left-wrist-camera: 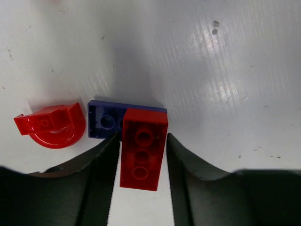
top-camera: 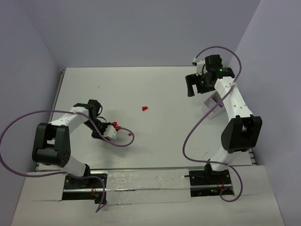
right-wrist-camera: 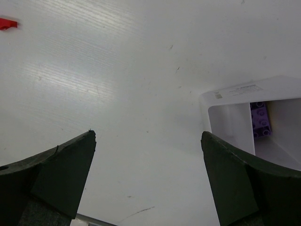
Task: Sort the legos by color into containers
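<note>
In the left wrist view a red rectangular lego (left-wrist-camera: 142, 149) lies on the table, one end resting over a dark purple flat lego (left-wrist-camera: 104, 121). My left gripper (left-wrist-camera: 142, 139) straddles the red one, and a thin strip of table shows on each side between the fingers and the brick. A red curved lego (left-wrist-camera: 52, 128) lies just to the left. My right gripper (right-wrist-camera: 148, 136) hangs wide open over bare table at the far right (top-camera: 193, 84). Beside it stands a white container (right-wrist-camera: 229, 96) with a light purple lego (right-wrist-camera: 260, 120) inside.
A lone small red lego (top-camera: 145, 108) lies mid-table, also seen at the top left corner of the right wrist view (right-wrist-camera: 7, 23). The container (top-camera: 212, 101) sits partly under the right arm. Purple cables loop from both arms over the table.
</note>
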Action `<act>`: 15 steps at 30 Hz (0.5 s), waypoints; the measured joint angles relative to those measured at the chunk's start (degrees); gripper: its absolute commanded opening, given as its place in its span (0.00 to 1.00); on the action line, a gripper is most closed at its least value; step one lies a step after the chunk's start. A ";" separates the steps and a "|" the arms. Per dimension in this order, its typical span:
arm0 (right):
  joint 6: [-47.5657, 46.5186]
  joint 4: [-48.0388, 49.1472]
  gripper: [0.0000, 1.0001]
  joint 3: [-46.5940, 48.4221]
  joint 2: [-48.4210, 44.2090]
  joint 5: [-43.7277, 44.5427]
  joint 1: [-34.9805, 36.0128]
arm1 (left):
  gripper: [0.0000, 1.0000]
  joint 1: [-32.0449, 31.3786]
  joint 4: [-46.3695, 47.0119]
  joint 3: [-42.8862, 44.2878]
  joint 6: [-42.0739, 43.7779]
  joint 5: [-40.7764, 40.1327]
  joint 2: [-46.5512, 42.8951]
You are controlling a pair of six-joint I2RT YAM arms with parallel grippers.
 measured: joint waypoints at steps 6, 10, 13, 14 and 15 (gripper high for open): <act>0.02 -0.17 1.00 0.00 0.08 -0.07 0.00 | 0.26 -0.02 0.79 -0.16 -0.25 -0.63 0.04; 0.46 -0.22 1.00 0.00 0.15 -2.30 0.00 | 0.01 -0.26 1.16 -0.16 -0.99 -0.71 -0.05; 2.33 0.23 1.00 -0.71 0.06 -7.35 0.00 | 0.00 -0.83 1.44 0.42 -3.75 -0.15 -0.47; 3.41 0.84 1.00 -1.79 -0.19 -9.94 0.02 | 0.00 -1.22 1.03 1.37 -5.29 0.55 -0.98; 4.98 2.01 1.00 -3.63 -0.66 -13.38 0.17 | 0.00 -1.58 0.63 2.90 -7.50 1.88 -1.61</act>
